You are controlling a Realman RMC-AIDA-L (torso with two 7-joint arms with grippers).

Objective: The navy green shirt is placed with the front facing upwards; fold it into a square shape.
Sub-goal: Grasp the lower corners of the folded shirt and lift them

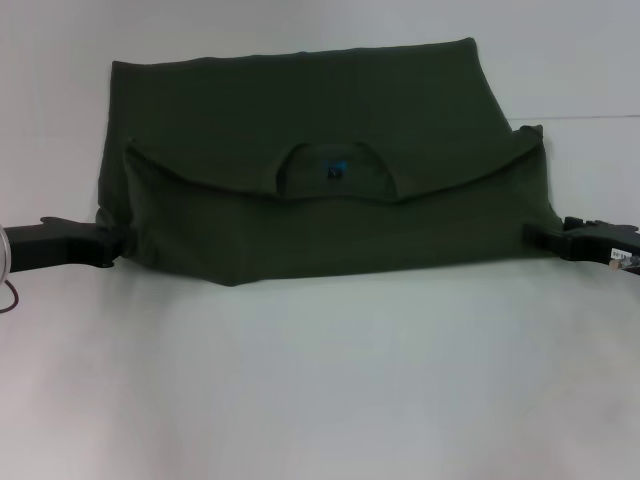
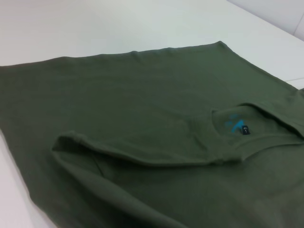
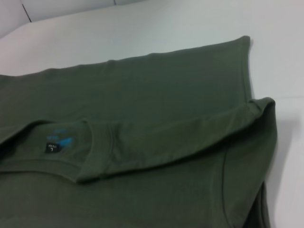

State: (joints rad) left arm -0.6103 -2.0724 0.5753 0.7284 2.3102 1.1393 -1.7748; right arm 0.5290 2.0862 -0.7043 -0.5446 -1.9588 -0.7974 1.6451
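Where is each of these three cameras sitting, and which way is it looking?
Head view: on the robot's head, looking forward and down at the dark olive-green cotton shirt on the white table; the left tool and right tool show at the shirt's side edges.
Left wrist view: on the left arm, looking across the shirt; no robot part shows.
Right wrist view: on the right arm, looking across the shirt; no robot part shows.
Shared: all three show the small blue neck label.

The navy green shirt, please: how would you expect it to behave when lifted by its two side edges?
The navy green shirt is probably floppy: the held-up fold's top edge already sags between the left gripper and right gripper. It looks light, and likely to crease rather than slide.
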